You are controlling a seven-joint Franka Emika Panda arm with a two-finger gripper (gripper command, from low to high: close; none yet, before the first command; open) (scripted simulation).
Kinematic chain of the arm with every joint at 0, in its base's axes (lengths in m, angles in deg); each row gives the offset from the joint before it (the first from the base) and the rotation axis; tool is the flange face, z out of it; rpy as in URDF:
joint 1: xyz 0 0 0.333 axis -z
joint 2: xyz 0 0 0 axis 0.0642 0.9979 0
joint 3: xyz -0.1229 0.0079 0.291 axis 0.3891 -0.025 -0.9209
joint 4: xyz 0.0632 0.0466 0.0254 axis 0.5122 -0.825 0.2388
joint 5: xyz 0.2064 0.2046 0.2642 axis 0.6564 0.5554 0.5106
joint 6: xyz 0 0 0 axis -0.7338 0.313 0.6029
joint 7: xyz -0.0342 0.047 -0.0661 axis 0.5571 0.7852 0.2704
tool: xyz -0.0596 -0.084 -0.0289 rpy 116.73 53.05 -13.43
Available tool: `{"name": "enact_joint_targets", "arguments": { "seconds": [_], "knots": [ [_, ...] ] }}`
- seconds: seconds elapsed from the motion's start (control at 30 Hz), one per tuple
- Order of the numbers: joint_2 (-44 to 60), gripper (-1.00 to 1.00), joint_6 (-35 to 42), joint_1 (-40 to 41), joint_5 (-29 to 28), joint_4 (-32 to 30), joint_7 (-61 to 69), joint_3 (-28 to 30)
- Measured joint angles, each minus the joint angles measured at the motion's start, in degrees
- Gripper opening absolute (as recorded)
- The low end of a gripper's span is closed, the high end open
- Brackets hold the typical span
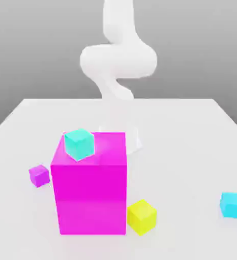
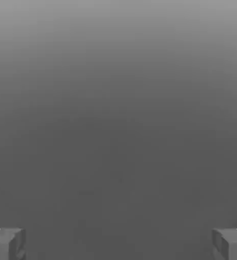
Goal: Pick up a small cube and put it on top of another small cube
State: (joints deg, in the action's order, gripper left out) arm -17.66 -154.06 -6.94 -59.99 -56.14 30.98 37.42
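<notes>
The small cube (image 1: 232, 204), bright sky-blue, rests on the white table at the exterior view's far right, near the front. A yellow small cube (image 1: 141, 216) sits at the front, against the lower right corner of a big magenta cube. The white arm (image 1: 118, 61) rises folded at the back of the table, well away from both. In the hand view my gripper (image 2: 118, 245) is open: its two grey fingertips (image 2: 6, 244) stand far apart with nothing between them, in front of a plain grey background.
A big magenta cube (image 1: 90, 193) stands at the front centre, with a greener turquoise cube (image 1: 79, 143) at its top left corner. A small purple cube (image 1: 39, 175) lies to its left. The white table (image 1: 191, 147) stretches between the magenta cube and the sky-blue one.
</notes>
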Motion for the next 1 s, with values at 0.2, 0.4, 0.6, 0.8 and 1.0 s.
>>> {"name": "enact_joint_targets", "arguments": {
  "seconds": [0.2, 0.4, 0.6, 0.8, 1.0],
  "knots": [
    [12.8, 0.00, -5.5, -7.7, 1.4, -2.8, 10.0, -1.4],
    [25.2, 0.00, -11.0, -14.4, 2.2, -5.5, 19.3, -4.0],
    [37.7, 0.00, -16.4, -20.4, 0.8, -8.2, 27.0, -7.9],
    [50.4, 0.00, -21.8, -26.0, -4.8, -10.9, 31.8, -10.0],
    [62.9, 0.00, -30.4, -30.2, -10.5, -9.6, 29.8, -6.6]
  ]
}}
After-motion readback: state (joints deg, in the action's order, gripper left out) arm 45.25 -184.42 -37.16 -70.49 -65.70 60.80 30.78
